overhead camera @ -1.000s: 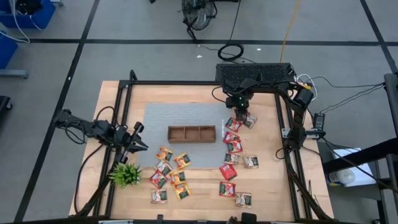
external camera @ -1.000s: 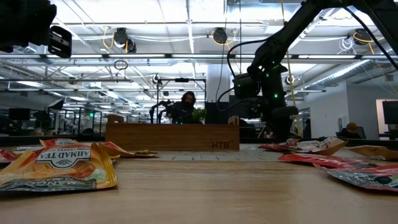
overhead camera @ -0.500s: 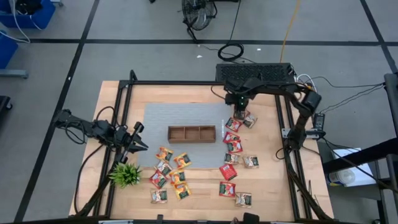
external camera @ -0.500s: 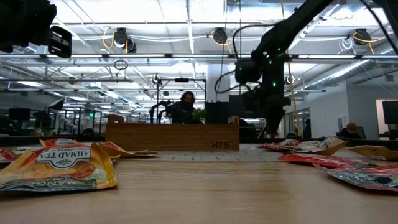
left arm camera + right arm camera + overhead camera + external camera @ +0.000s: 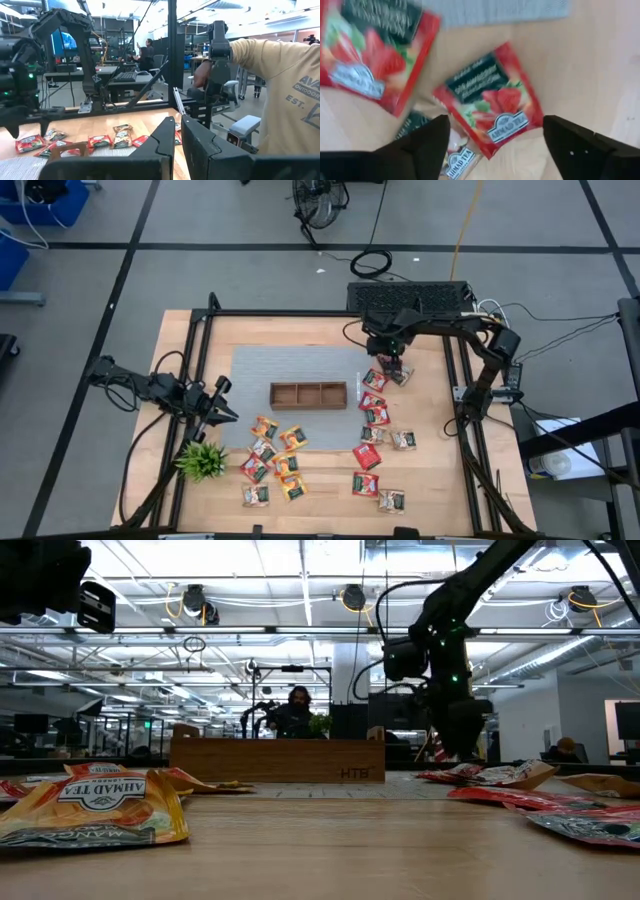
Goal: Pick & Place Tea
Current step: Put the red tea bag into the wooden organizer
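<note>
Right gripper [image 5: 492, 142] risen, now open, empty; red sachet [image 5: 490, 106] reads "AHMAD TEA".

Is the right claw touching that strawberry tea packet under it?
Apart. In the right wrist view the right claw hangs open above the strawberry tea packet, both fingers clear of it.

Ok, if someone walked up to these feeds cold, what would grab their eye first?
Probably the tea sachets strewn over the near half of the table, in two loose groups either side of the empty wooden tray at the middle. Next, the right pincer, open above the red strawberry sachet at the top of the right-hand group. The left pincer waits shut by the small green plant.
</note>
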Controlling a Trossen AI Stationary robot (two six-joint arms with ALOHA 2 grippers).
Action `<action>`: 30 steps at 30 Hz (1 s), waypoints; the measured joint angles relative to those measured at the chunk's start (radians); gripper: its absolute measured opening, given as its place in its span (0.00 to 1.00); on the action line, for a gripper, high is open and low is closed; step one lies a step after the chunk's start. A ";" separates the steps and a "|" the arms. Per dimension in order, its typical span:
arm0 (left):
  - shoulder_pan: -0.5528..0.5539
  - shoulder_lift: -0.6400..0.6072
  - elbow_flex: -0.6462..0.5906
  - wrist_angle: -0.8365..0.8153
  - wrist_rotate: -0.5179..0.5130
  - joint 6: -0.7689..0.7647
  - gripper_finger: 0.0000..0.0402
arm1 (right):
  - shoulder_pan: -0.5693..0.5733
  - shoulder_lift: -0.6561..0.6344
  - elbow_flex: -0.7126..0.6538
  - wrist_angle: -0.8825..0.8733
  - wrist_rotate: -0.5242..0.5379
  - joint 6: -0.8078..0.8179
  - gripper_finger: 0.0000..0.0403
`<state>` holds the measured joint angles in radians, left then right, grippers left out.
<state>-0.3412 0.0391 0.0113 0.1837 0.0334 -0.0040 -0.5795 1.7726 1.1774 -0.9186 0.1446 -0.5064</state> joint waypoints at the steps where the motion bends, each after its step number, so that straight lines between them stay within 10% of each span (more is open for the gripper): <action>1: 0.000 0.000 0.000 0.000 0.000 0.000 0.09 | 0.000 0.004 -0.008 -0.002 0.014 -0.006 0.77; 19: 0.000 0.000 0.000 0.000 0.000 0.000 0.09 | -0.064 0.145 -0.029 0.036 -0.081 -0.011 0.68; 30: 0.000 0.000 0.000 0.000 0.000 0.000 0.09 | -0.062 0.158 -0.030 0.034 -0.102 -0.002 0.07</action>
<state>-0.3412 0.0391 0.0113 0.1841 0.0334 -0.0040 -0.6412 1.9310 1.1474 -0.8848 0.0425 -0.5088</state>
